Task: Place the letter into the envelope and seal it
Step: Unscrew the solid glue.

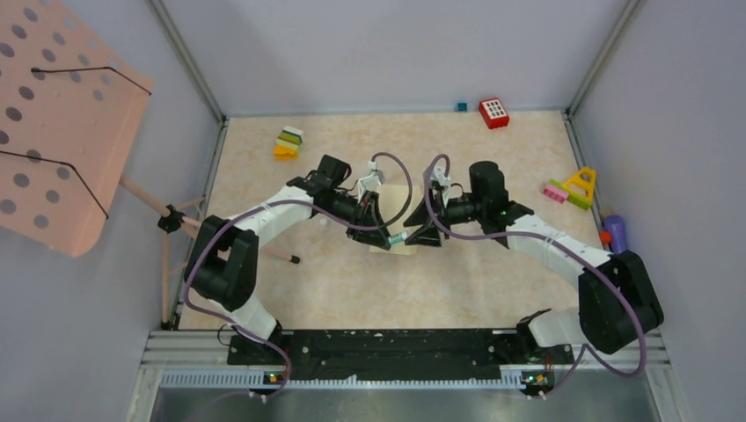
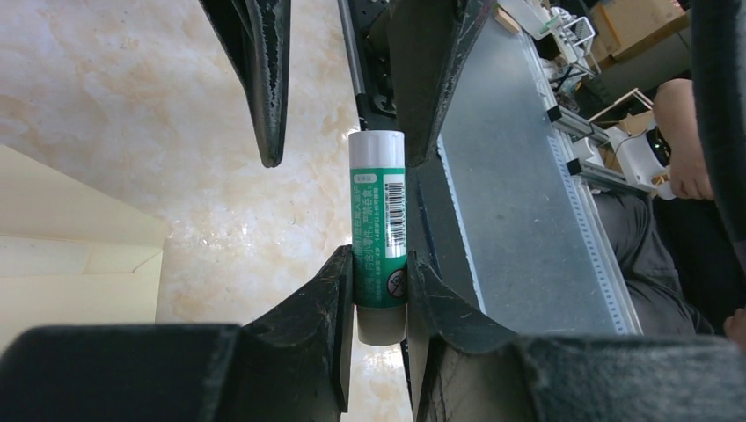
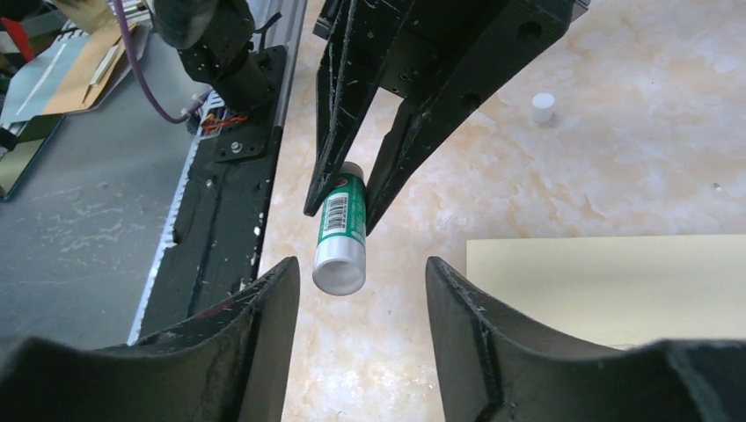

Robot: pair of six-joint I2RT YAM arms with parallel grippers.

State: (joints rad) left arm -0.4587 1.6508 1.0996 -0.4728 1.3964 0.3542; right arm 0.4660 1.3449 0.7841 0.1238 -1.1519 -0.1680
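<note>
Top external view shows the table point(image 1: 493, 264) with the envelope point(image 3: 607, 290) lying flat at its middle, directly below the two grippers, which meet nose to nose over its near edge. It is a thin sheet of pale yellow paper, so I judge it very light and limp. It is likely to slide on the smooth marbled top rather than lift, and it will crease if pinched hard. The safest hold is probably one flat press on the face to pin it, with the other gripper taking a free edge or the flap near its fold. Whether the flap lies open or folded I cannot tell. The left gripper point(image 2: 380, 268) is pinching a glue stick point(image 2: 378, 229) across the barrel near one end, with both pads tight on the green label. The right gripper point(image 3: 362, 268) stands spread, a finger on either side of the stick's free end and touching neither side. The stick looks rigid, light and smooth. Being round, it could twist or slip in a two-finger pinch, so a grip square across the barrel suits it best. A small white cylinder point(image 3: 543, 107), possibly its cap, stands on the table well apart from the envelope.
</note>
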